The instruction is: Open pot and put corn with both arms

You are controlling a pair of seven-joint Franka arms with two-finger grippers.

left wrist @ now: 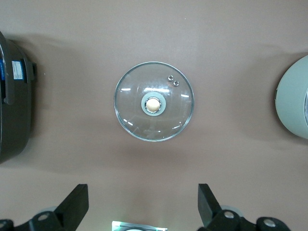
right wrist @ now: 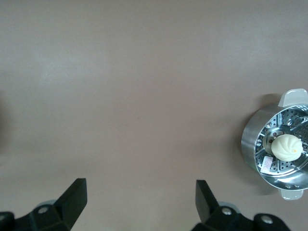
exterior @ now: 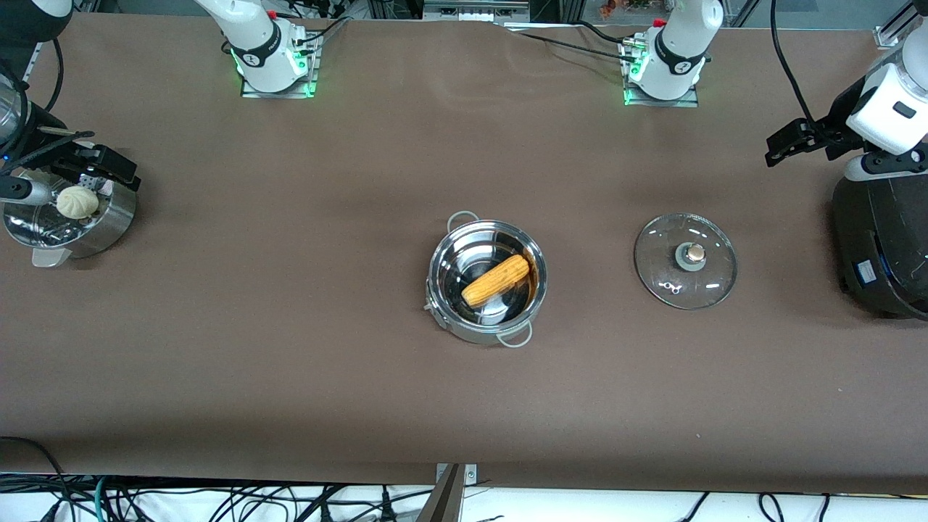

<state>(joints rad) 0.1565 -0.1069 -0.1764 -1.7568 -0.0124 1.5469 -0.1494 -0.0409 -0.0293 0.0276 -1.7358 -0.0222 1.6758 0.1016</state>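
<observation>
At the middle of the tabletop [exterior: 290, 348], the corn [exterior: 496, 280] lies inside the open pot [exterior: 486, 281].
Its glass lid [exterior: 685, 260] rests flat beside the pot, toward the left arm's end. The left claw [left wrist: 143, 208] hangs over the lid, spread wide and holding nothing. The right claw [right wrist: 141, 206], also wide and holding nothing, is near the steamer pot [right wrist: 276, 149] with a bun [right wrist: 287, 146].

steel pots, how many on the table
2: the pot at mid-table holds the corn; the steamer pot with a bun sits at the right arm's end.
</observation>
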